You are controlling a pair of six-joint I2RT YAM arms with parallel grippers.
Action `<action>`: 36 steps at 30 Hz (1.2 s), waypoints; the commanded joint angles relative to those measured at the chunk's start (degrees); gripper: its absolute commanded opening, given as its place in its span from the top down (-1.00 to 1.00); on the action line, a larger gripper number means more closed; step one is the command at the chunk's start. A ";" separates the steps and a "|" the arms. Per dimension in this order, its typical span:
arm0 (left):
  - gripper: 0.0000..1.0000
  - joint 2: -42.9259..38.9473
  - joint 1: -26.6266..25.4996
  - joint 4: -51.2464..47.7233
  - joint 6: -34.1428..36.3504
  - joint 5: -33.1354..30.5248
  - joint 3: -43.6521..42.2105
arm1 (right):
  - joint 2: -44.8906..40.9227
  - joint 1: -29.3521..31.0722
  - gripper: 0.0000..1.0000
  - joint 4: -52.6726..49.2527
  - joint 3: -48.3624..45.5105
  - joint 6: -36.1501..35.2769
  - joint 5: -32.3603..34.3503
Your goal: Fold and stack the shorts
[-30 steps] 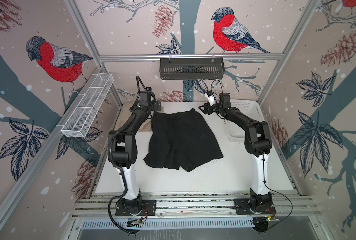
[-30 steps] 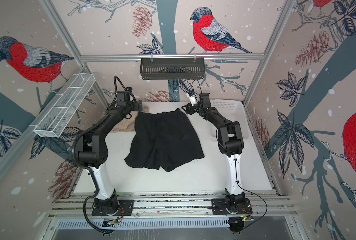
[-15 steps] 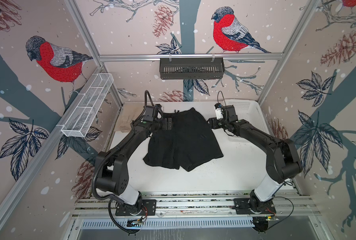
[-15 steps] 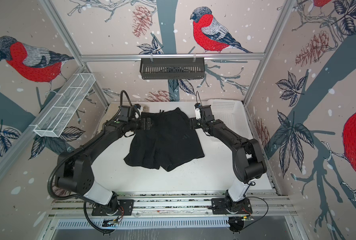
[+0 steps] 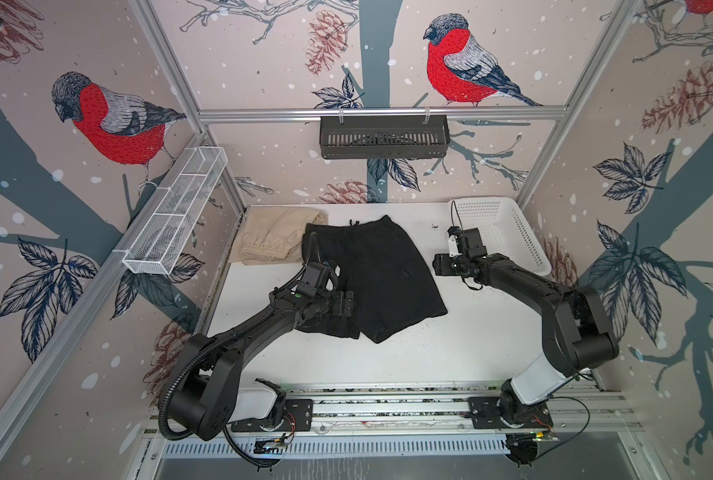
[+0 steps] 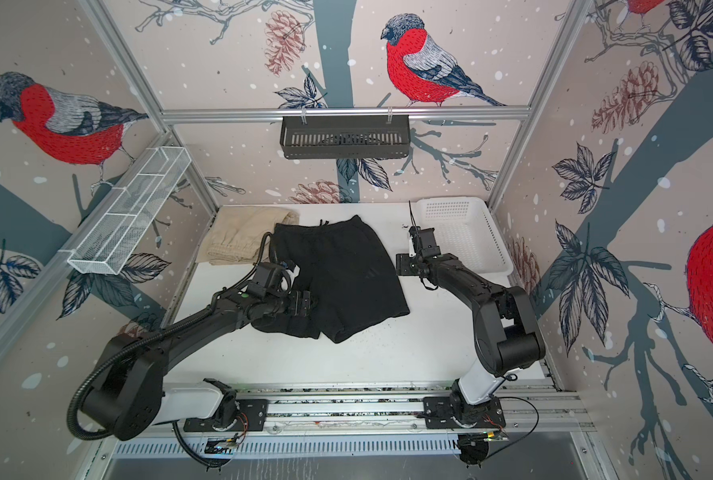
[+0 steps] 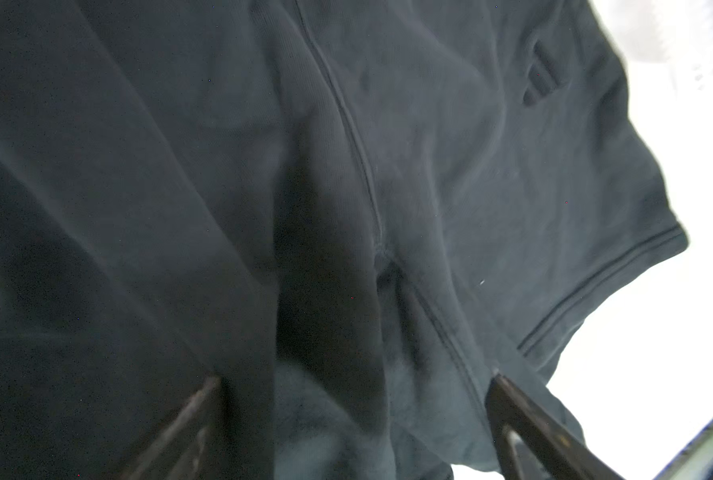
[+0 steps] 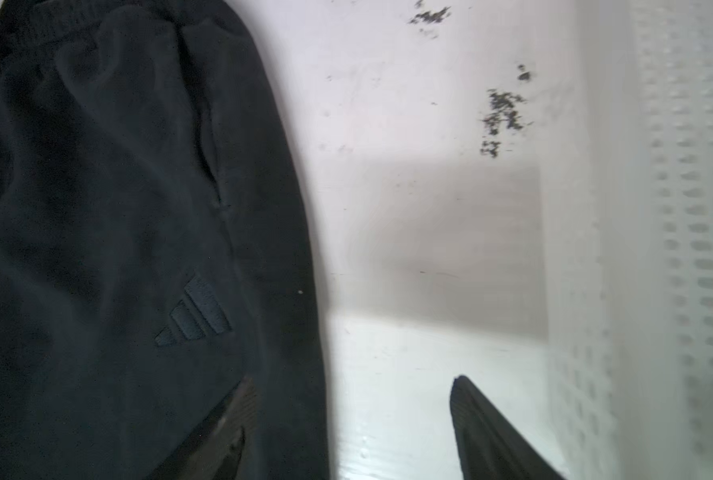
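1. Plain black cloth shorts (image 5: 379, 266) spread on the white table (image 5: 450, 345); beige cloth shorts (image 5: 271, 241) beside them, far-left corner.
2. My left end effector (image 5: 345, 302): wide, over a black leg.
3. My right end effector (image 5: 437, 266): wide, empty, at their right edge.

The white counter (image 5: 408, 353) carries black shorts (image 5: 383, 266) spread flat. Beige shorts (image 5: 271, 237) lie bunched just beside their left rear, and a white perforated basket (image 5: 487, 203) sits to their right.

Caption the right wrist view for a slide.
Open right end effector poised at the edge of the black shorts, with the white basket beside it on the table.
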 commanded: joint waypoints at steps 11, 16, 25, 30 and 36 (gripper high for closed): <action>-0.95 3.30 -13.88 18.23 -6.96 7.28 -5.24 | -12.64 5.17 -0.60 -4.11 -8.45 1.11 -1.88; -0.95 3.69 -19.21 21.74 -10.72 7.54 -3.61 | -14.84 9.12 -0.62 -2.53 -15.46 4.95 0.30; -0.94 -1.85 -16.12 -4.70 -9.25 -12.48 11.98 | -12.29 11.50 -0.55 0.64 -20.21 6.10 5.31; -0.94 -7.78 -11.28 -6.79 -7.83 -18.65 9.46 | -8.10 11.07 -0.29 1.78 -19.20 6.17 4.01; -0.94 -9.49 -11.03 -4.86 -7.47 -10.71 2.93 | -4.91 11.42 0.48 0.37 -17.31 6.19 4.10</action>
